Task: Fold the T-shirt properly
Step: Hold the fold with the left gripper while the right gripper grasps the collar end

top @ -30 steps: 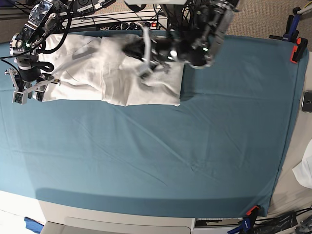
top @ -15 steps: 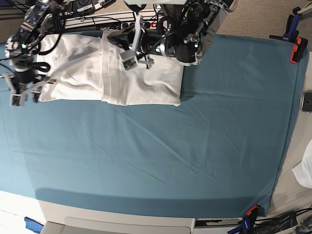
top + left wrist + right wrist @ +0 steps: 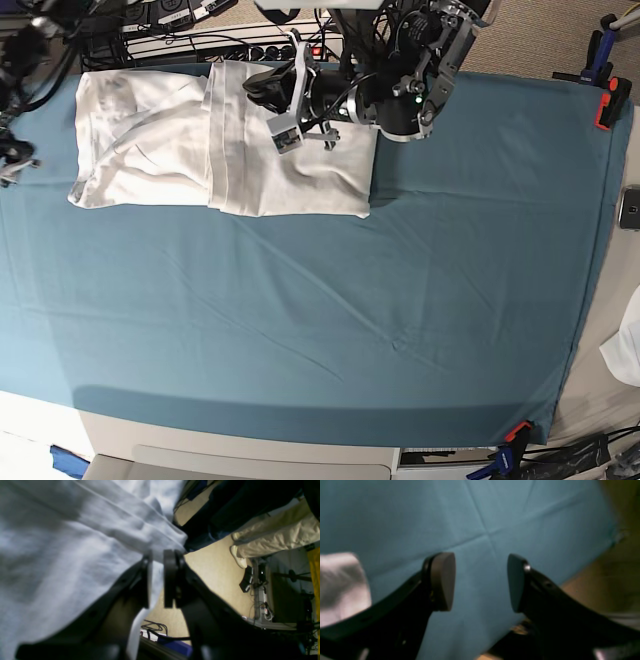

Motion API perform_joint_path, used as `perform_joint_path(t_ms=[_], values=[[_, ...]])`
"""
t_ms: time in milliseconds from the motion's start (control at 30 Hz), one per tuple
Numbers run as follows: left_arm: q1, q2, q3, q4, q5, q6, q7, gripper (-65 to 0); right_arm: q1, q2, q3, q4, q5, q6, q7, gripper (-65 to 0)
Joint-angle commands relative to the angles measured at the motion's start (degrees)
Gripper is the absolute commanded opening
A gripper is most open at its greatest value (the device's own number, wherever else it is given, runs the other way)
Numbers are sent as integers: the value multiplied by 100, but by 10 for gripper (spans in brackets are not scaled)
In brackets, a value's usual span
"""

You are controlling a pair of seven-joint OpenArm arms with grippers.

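T-shirt lay at the far left of the teal cloth, long axis left to right.

In the base view I saw the T-shirt (image 3: 215,145) on the teal cloth (image 3: 400,300). My left gripper (image 3: 157,580) was nearest, jaws slightly apart with white fabric between them; my right gripper (image 3: 480,580) stood wide apart, holding nothing, beside the shirt's end.

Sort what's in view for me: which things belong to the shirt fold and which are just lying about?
In the job:
- T-shirt, partly folded at the far edge
- left tool, over the shirt, a fold of it between its pads
- right tool, open over bare cloth

Lying about:
- teal cloth covering the table
- orange clamps
- phone
- white cloth scrap
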Motion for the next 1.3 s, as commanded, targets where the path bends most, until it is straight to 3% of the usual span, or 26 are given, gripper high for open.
perform_joint_path(t_ms=[0,100,167,400,533,600,800,1067,1267], values=[[-42,48,15,98,-122,-24,-127,-555,140,258,247,-105,428,70,-57,-319],[-42,48,15,98,-125,-26,-127,-555,426,549,909,-756,2538,828,-988,-319],[-42,50,15,98,-125,-26,-129,-555,529,739,1213,-1204,3576,1364,-1443,-319],[-44,50,15,96,-59,-26,-173,-555,509,1182,1290,-3121,5980,2253,-2645,-319],[-44,48,15,96,-57,-26,-170,-555,509,1207,1281,-4229,7066,2290,-2651,-319],[-44,48,15,96,-57,-26,-170,-555,509,1207,1281,-4583,7348,2290,-2651,-319],[-44,50,15,96,-59,-26,-175,-555,494,1209,1180,-4852,7302,2290,-2651,-319],[-46,50,15,96,-57,-26,-216,-555,498,1154,42,-4852,7353,2290,-2651,-319],[-44,66,15,96,-57,-26,-219,-555,496,986,-195,-4852,7355,2290,-2651,-319]])
